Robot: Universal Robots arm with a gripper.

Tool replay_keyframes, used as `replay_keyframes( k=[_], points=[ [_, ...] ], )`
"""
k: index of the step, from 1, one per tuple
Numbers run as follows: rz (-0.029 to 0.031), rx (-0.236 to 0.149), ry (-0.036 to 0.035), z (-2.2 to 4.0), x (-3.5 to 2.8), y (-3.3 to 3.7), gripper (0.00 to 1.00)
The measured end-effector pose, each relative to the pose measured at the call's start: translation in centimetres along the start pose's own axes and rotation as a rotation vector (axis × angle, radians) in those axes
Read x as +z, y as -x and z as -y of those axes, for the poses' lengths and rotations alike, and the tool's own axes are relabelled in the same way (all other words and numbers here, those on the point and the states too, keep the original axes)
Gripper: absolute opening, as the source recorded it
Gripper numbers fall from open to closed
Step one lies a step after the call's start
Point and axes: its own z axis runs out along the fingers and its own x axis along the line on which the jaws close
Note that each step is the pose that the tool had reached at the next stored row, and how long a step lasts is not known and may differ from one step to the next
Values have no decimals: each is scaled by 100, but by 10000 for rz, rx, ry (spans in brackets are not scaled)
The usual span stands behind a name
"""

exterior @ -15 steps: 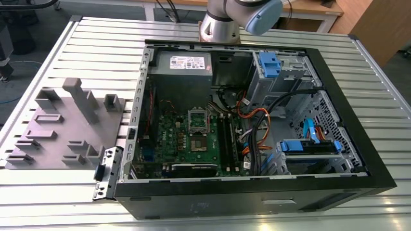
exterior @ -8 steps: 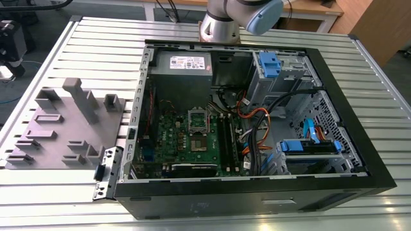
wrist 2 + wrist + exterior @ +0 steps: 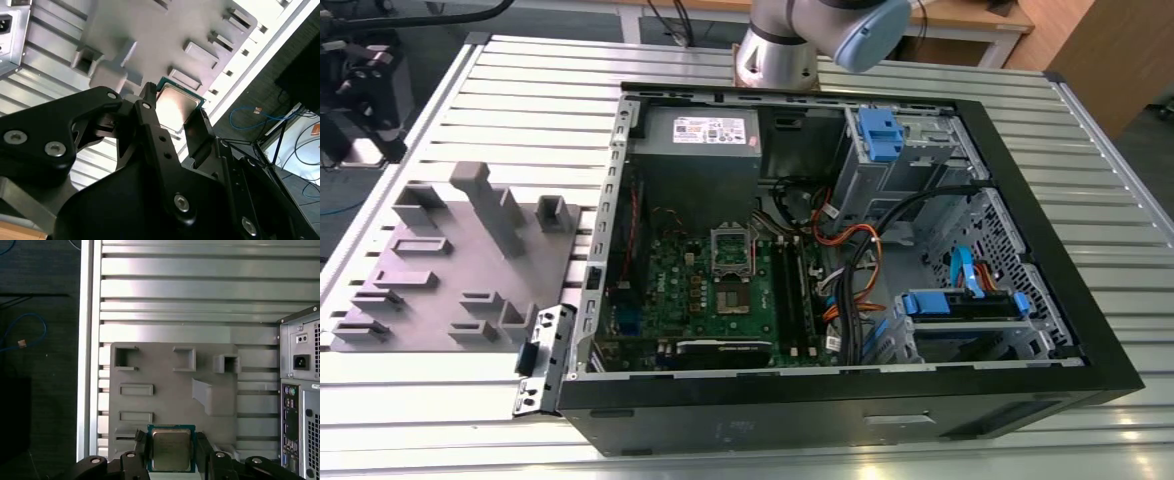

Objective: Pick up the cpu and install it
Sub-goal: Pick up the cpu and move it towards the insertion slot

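Note:
The cpu (image 3: 171,449), a small flat square chip with a silvery top and a green rim, sits between the two black fingers (image 3: 142,446) of my gripper (image 3: 172,446). The fingers press its opposite edges, so the gripper is shut on it. The second wrist view shows the same hold on the cpu (image 3: 176,104) by the gripper (image 3: 175,114). The chip hangs well above the grey moulded tray (image 3: 170,385). In the exterior view, the dark square socket frame (image 3: 728,246) lies on the green motherboard (image 3: 700,295) inside the open computer case (image 3: 854,400).
The tray (image 3: 447,260) lies on the slatted aluminium table (image 3: 520,80) at the exterior view's left, beside the case. The arm's base (image 3: 781,50) stands behind the case. Cables (image 3: 847,250), blue drive bays (image 3: 961,300) and a grey power supply (image 3: 700,135) crowd the case.

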Motion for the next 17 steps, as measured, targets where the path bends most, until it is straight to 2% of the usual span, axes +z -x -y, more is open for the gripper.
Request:
replay_keyframes(
  k=[6,9,17],
  points=[
    [-3,0,1,4,-2,226,47],
    [-6,1,0,10,-4,454,47],
    [-9,1,1,22,-6,778,47]
  ],
)
